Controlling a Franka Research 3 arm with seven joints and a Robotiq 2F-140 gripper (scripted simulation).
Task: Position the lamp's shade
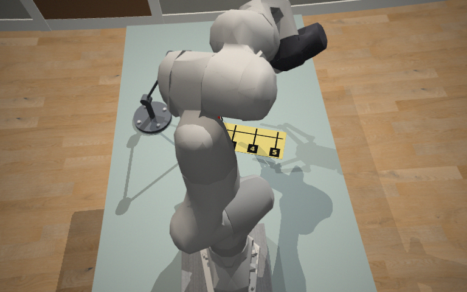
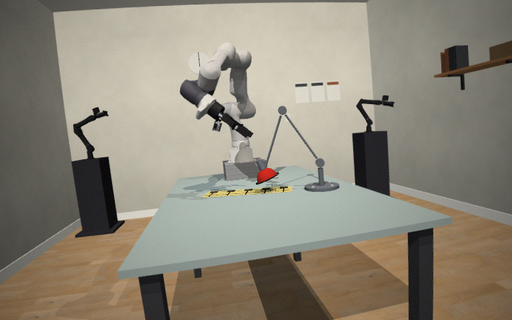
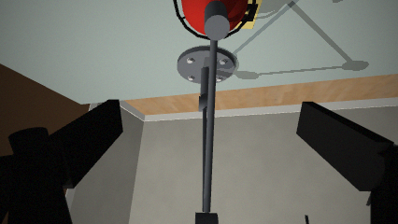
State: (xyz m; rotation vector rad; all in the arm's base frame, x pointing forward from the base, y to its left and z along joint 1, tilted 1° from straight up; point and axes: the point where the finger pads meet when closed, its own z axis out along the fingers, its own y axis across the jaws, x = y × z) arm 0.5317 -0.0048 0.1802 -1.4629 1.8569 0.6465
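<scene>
The lamp's foot (image 1: 162, 118) (image 2: 313, 187) (image 3: 193, 72) stands on the bench. Its red shade (image 1: 219, 117) (image 2: 267, 175) (image 3: 189, 11) hangs above the yellow numbered strip (image 1: 263, 142) (image 2: 238, 193) (image 3: 248, 23), near the second mark from the foot in the exterior view. The rim is tilted there, higher on the foot side. The raised elbow (image 2: 282, 110) joins the two lamp arms. My gripper (image 2: 247, 132) (image 3: 210, 117) is open and empty, above the shade and beside the shade-side arm (image 2: 273, 141), with a gap. In the wrist view that arm runs between the fingers. The top view hides my fingers and most of the shade.
My robot arm (image 1: 206, 154) (image 2: 238, 83) covers the middle of the pale green bench (image 1: 137, 241) (image 2: 279, 226) in the top view. Two dark pedestals (image 2: 96, 196) (image 2: 371, 162) with small black arms stand beyond the bench. Shadows of lamp and robot fall across the bench.
</scene>
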